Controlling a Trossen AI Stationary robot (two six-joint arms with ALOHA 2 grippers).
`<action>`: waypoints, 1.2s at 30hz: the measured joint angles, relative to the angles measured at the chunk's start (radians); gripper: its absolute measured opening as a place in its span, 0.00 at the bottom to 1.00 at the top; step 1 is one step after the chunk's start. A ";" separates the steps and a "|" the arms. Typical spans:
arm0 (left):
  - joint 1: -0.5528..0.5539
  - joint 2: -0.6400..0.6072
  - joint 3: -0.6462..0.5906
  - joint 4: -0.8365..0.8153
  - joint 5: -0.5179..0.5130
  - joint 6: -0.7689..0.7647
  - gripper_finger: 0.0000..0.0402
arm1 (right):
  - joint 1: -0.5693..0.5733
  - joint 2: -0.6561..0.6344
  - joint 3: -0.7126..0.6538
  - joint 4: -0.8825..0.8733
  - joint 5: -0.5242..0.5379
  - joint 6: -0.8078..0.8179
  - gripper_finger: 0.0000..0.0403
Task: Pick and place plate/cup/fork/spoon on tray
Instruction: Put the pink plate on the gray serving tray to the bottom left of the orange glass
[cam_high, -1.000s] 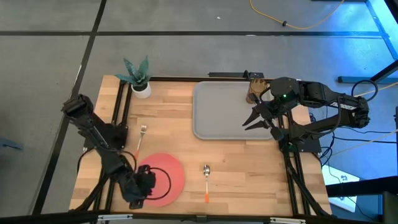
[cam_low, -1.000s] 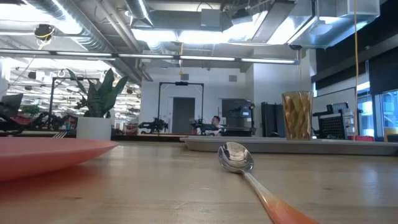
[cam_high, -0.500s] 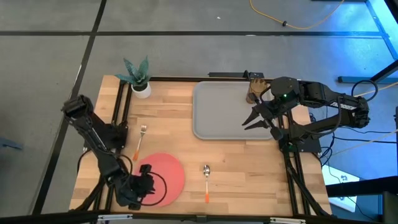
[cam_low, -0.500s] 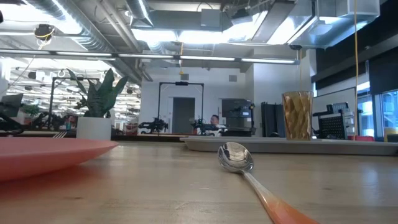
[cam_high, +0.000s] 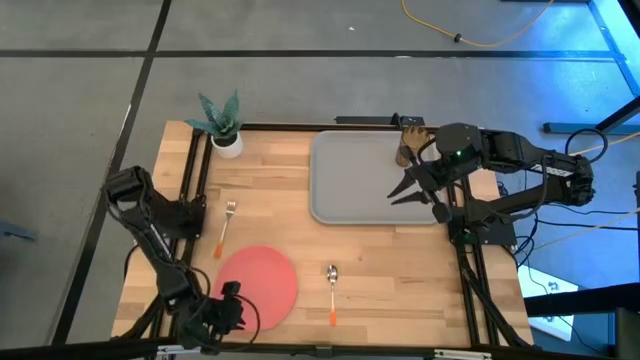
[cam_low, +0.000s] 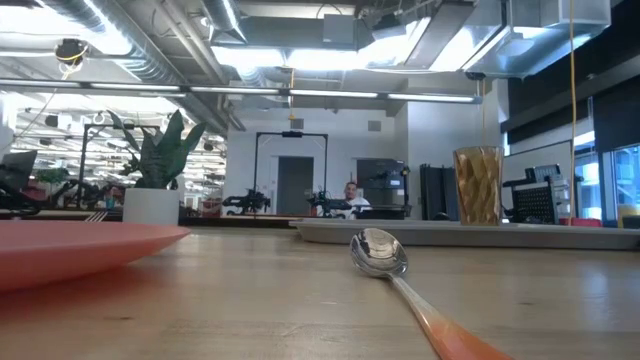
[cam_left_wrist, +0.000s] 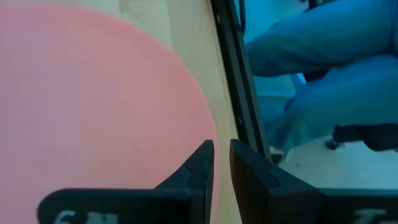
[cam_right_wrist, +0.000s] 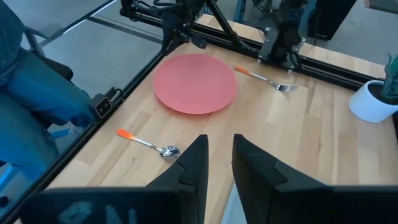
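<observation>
Spoon (cam_high: 332, 291) lies lengthwise — bowl toward the tray (cam_high: 355, 178) — left end effector (cam_high: 222, 312) slightly parted, empty.

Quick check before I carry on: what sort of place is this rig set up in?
Most likely a robotics lab or industrial workspace. The low view shows exposed ceiling ducts and other machines in the room behind; the high view shows a bare concrete floor with a yellow cable around the framed wooden table.

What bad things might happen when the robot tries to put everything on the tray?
The flat round coral-red plate lies flush on the wood, so fingers may slip off its edge. The tall amber plastic cup stands at the grey rectangular tray's corner beside the right gripper, which might tip it.
</observation>
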 joint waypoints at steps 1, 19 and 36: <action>-0.008 0.007 0.000 0.000 -0.001 -0.019 0.11 | 0.000 0.000 0.000 0.000 0.000 0.000 0.18; -0.047 0.015 -0.004 -0.073 0.199 -0.296 0.11 | 0.000 0.000 0.000 0.001 0.000 0.002 0.18; -0.033 0.015 -0.016 -0.202 0.194 -0.280 0.11 | 0.000 0.000 0.000 0.000 0.000 0.002 0.18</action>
